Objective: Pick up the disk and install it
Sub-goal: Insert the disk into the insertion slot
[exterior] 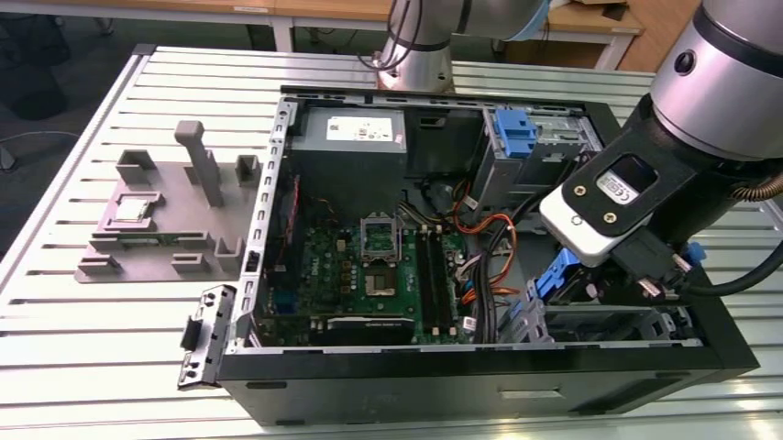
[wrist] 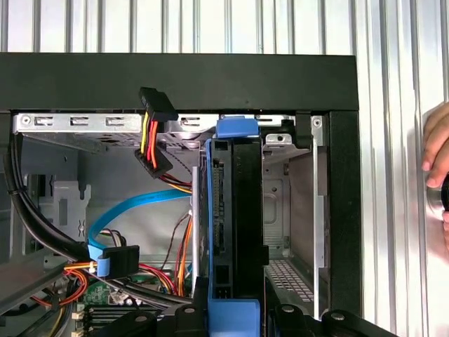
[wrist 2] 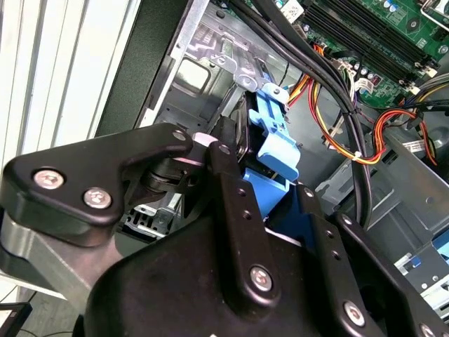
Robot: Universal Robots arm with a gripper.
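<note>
Closest to the wrist cameras, the gripper point(wrist: 235, 321) is clamping its two black fingers on the blue carrier end of the disk point(wrist: 238, 210), one finger on each side. Held on edge, the disk is standing inside the metal drive bay point(wrist: 287, 210) at the corner of the computer case point(exterior: 490, 390). In the exterior view it is showing as a blue frame point(exterior: 556, 275) just beside the arm's wrist.

Judging from this, the pick-up is done and the install is well under way. The disk is sitting deep in the bay, but seating is not confirmed and release is not yet done. The blue data cable point(wrist: 140, 210) and the power plug point(wrist: 156, 105) are hanging loose beside it.

Counting:
- one disk
- one more blue carrier point(exterior: 514, 133) in the far cage
- one motherboard point(exterior: 367, 266)
- one grey fixture point(exterior: 159, 229) holding one small chip point(exterior: 132, 211)
- one person's hand point(wrist: 438, 161) holding something at the right edge of the first wrist view
</note>
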